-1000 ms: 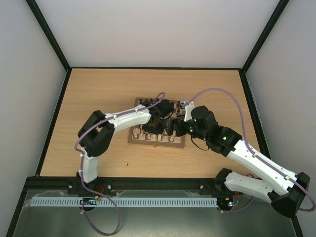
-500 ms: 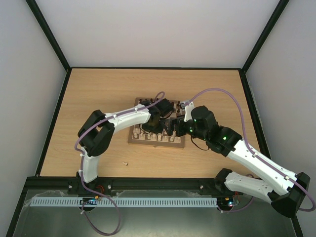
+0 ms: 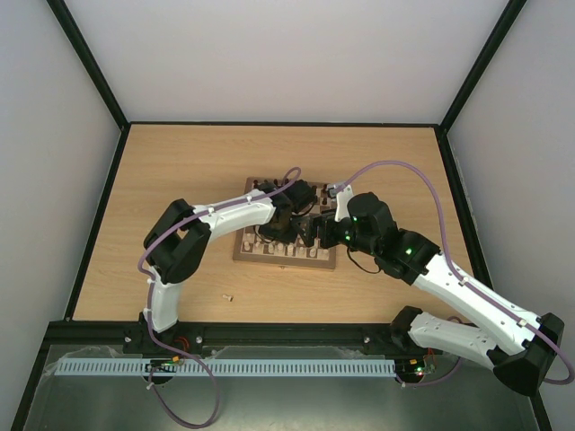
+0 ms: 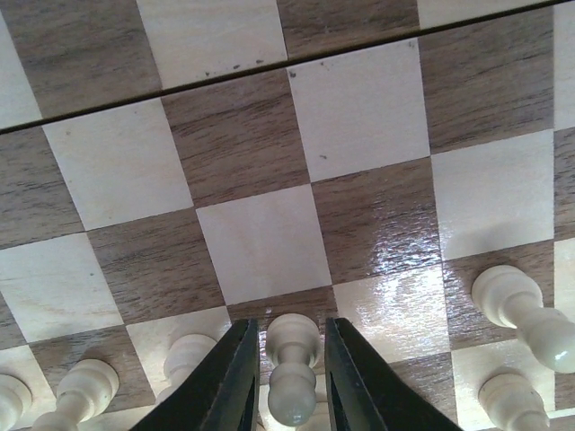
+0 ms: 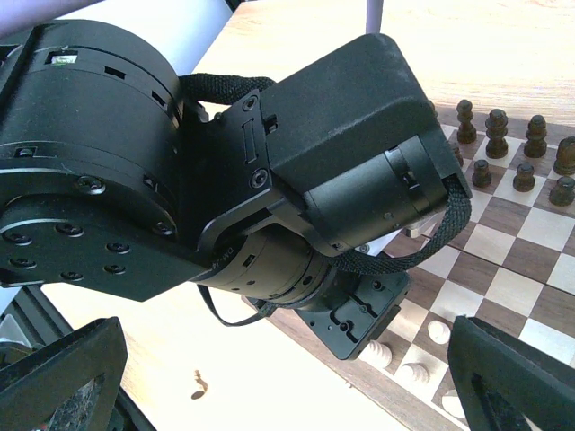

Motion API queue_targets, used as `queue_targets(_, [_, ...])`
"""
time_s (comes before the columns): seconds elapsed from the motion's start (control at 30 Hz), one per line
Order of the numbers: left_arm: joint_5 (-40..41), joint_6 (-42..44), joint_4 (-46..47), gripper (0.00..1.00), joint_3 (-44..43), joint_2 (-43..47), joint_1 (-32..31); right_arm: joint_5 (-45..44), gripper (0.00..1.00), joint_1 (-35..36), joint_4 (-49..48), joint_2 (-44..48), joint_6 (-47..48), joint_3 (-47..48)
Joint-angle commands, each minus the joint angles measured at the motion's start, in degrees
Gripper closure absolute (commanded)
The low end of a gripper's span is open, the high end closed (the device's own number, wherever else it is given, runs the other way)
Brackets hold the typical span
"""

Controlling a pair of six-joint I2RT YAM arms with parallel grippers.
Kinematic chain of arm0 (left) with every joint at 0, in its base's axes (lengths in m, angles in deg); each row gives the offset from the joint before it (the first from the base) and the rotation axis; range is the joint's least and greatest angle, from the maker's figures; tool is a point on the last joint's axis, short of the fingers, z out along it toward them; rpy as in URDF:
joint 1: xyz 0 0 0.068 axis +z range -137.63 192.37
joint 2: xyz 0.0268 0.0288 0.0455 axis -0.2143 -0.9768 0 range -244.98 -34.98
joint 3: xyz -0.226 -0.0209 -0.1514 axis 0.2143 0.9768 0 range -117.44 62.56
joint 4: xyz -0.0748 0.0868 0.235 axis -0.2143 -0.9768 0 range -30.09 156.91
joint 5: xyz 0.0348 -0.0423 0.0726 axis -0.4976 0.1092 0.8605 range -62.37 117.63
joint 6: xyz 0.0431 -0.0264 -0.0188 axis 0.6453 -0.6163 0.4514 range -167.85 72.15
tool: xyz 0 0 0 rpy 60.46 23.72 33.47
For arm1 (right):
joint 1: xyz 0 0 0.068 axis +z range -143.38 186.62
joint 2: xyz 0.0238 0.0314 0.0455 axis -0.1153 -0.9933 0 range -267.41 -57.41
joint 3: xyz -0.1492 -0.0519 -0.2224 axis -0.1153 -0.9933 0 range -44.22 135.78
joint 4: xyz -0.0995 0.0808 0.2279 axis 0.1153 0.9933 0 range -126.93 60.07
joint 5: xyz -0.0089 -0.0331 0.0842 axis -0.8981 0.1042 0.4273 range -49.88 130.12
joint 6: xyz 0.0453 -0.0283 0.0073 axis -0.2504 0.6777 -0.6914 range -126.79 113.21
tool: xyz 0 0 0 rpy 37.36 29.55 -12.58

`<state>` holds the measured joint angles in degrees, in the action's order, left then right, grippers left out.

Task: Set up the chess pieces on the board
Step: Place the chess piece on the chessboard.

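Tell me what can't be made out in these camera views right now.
Top view: the arms cover most of the board; piece positions unreadable.
Top view: stray object off the board, too small to identify.
Left wrist view: pale piece is in full view between the fingers; whether the left gripper touches it is unclear.
Right wrist view: the left arm's wrist housing blocks much of the board.

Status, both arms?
Left gripper barely open around a pale pawn on the board. Right gripper wide open, empty, close by left wrist. One stray piece on table.
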<state>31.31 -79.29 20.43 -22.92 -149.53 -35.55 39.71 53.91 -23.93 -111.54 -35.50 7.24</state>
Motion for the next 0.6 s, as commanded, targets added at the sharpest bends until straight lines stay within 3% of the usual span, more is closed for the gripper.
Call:
queue_targets(0.0, [0.7, 0.2, -1.0, 0.76, -0.6, -0.1, 0.1, 0.5, 0.01, 0.3, -0.1, -0.3, -0.1, -0.5])
queue_targets(0.57, [2.5, 0.1, -1.4, 0.62, -7.6, 4.9, -1.3, 0.6, 0.01, 0.3, 0.1, -0.1, 0.1, -0.5])
